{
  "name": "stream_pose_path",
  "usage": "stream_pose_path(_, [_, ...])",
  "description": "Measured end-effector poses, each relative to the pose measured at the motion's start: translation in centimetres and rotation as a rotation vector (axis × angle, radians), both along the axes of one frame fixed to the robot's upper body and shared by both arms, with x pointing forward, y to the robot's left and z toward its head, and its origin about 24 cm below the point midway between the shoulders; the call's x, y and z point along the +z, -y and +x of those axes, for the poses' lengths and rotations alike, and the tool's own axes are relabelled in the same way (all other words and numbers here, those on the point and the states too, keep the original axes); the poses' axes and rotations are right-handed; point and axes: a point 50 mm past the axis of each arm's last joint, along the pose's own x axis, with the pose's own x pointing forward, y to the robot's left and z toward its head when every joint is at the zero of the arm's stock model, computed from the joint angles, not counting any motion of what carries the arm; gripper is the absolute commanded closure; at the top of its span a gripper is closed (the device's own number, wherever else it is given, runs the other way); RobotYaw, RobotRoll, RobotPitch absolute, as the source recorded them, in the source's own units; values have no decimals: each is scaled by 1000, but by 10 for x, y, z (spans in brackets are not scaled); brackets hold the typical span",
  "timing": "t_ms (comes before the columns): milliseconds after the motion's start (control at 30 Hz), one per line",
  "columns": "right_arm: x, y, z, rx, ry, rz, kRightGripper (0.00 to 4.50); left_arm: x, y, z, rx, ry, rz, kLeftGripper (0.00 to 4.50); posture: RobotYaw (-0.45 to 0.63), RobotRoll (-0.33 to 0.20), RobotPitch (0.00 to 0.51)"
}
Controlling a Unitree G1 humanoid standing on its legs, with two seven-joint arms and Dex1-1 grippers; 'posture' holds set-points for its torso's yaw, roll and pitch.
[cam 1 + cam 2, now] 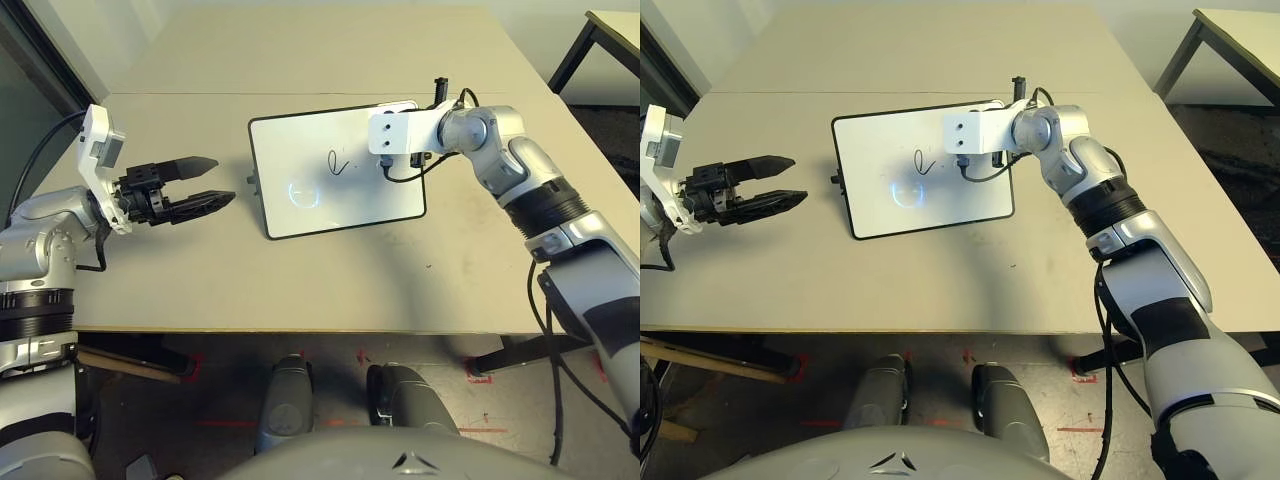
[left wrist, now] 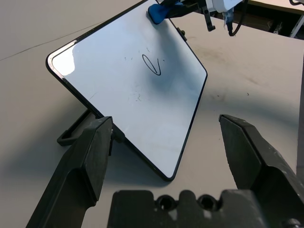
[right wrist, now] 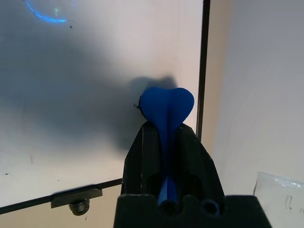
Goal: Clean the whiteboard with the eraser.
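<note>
The whiteboard stands propped at a tilt in the middle of the table, black-framed, with a small black scribble near its centre. My right gripper is shut on the blue eraser. It holds the eraser against the board's far right corner, beside the frame. In the head views the white wrist block covers those fingers. My left gripper hovers open to the left of the board, pointing at it, with nothing between its fingers.
The board rests on a black stand at its left side. A black cable hangs from my right wrist over the board's right part. Bare table lies in front of the board. A second table stands at the far right.
</note>
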Motion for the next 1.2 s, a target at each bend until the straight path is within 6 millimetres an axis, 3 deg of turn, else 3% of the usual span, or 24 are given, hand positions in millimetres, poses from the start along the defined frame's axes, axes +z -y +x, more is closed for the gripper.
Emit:
stream_pose_path(900, [-10,26,-2,-40,-40,-36,4285,0,0,0,3,-8,-2,0,307,0,79])
stream_pose_path(1067, [-15,16,-21,12,-155,37,4285,-1,0,0,5,-10,-2,0,314,0,80])
stream_pose_path(1200, [-4,-1,-38,88,-141,55,4285,-1,0,0,5,-11,-1,0,308,0,82])
